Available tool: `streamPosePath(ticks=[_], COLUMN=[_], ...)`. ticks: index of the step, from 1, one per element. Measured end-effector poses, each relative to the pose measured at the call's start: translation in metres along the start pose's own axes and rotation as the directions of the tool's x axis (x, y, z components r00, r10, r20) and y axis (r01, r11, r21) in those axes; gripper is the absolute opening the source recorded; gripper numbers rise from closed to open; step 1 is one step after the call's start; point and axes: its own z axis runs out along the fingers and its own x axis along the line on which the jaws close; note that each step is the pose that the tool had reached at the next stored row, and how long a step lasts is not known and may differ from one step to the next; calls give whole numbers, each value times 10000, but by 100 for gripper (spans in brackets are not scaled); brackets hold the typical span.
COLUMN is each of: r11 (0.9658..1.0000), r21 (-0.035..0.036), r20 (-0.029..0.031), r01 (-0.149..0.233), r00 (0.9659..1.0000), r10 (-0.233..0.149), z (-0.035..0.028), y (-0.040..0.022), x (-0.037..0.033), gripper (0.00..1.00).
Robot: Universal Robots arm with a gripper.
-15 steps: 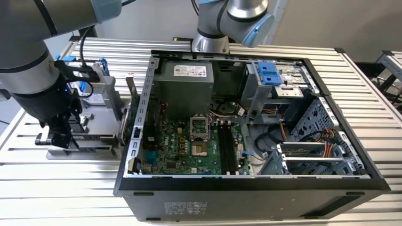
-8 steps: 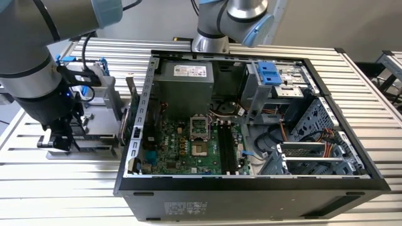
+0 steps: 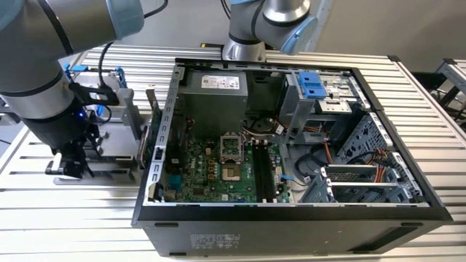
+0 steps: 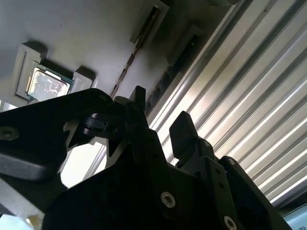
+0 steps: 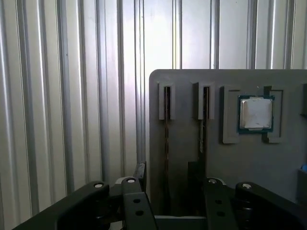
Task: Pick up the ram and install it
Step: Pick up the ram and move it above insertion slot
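Observation:
Two ram sticks stand on edge in slots of a grey holder tray [image 5: 230, 163]. One ram [image 5: 167, 139] runs down between my fingers, and the other ram [image 5: 202, 124] stands just beside it, nearer a processor chip [image 5: 256, 113]. My gripper [image 5: 167, 175] is open, with one finger on each side of the first ram [image 4: 162, 84] and a gap to the stick. The second wrist view shows my gripper [image 4: 160, 112] from below, fingers apart. In the exterior view my gripper [image 3: 69, 164] hangs low over the tray [image 3: 109, 161], at the exterior view's left of the open computer case [image 3: 291, 213].
The motherboard [image 3: 211, 169] lies flat in the case, with long dark memory slots [image 3: 266, 169] beside the processor socket [image 3: 231, 158]. A drive cage [image 3: 364, 180] and cables fill the case's right side. A second arm [image 3: 262, 27] stands behind the case. The table [image 3: 65, 229] is ribbed metal.

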Motion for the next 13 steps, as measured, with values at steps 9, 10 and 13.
streamPosePath(ticks=[9, 10, 13], r11=[10000, 10000, 9999], r21=[0, 0, -1], r20=[-113, -131, -165], r01=[62, 83, 153], r00=[9999, 9999, 9997], r10=[-62, -83, -153], z=[134, 147, 178], y=[-6, -7, -9], x=[2, 3, 3], gripper=[100, 100, 100])
